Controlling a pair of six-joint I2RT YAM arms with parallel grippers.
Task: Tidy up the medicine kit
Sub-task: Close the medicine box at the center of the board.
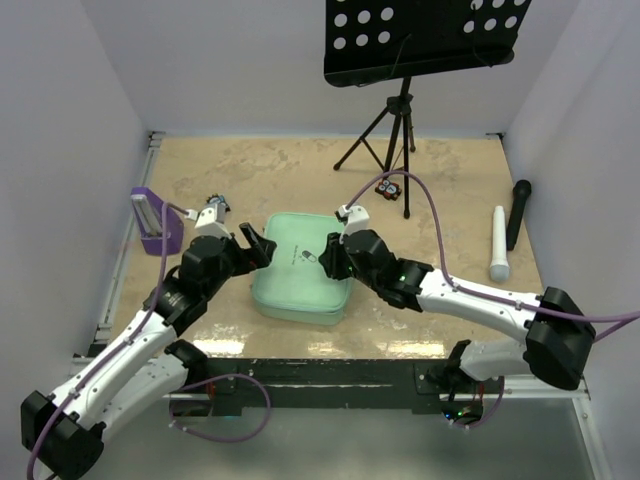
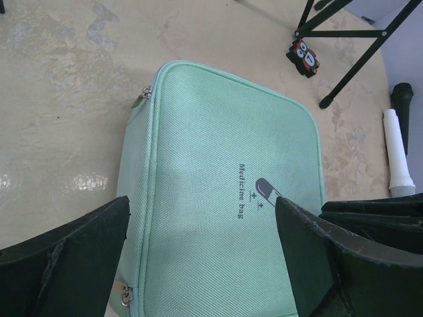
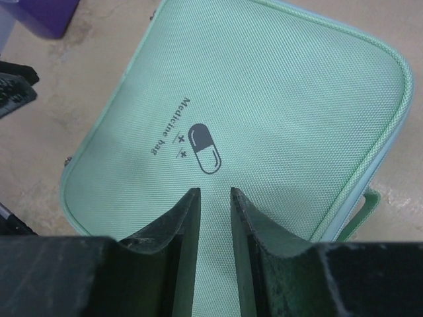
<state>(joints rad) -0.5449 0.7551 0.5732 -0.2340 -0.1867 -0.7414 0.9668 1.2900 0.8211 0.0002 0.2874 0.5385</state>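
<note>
At the centre of the top view, the kit (image 1: 300, 278) lies flat on the table (image 1: 450, 160). Its lid is closed and the pill logo (image 3: 205, 148) faces up, with the words "Medicine bag" printed beside it. In the left wrist view a zipper pull (image 2: 145, 94) hangs at the upper left corner of the kit. In the right wrist view a green loop (image 3: 365, 210) sticks out from the kit's edge at the lower right.

From the lower left of the top view, the left gripper (image 1: 262, 246) reaches the left edge of the kit. Its 2 fingers are spread wide and hold nothing; in its own view the lid fills the space between them.

From the right, the right gripper (image 1: 332, 258) is over the right part of the lid. Its 2 fingers stand close together with only a narrow slit between them, and nothing is pinched there. I cannot tell if the tips touch the lid.

At the left of the top view a purple stand (image 1: 155, 222) is near the left arm, apart from the kit. At the top a music stand (image 1: 425, 40) is on a tripod, and a small red-and-black thing (image 1: 390, 189) lies by its foot. At the right a white tube (image 1: 498, 243) and a black microphone (image 1: 519, 212) lie side by side, well apart from the kit.
</note>
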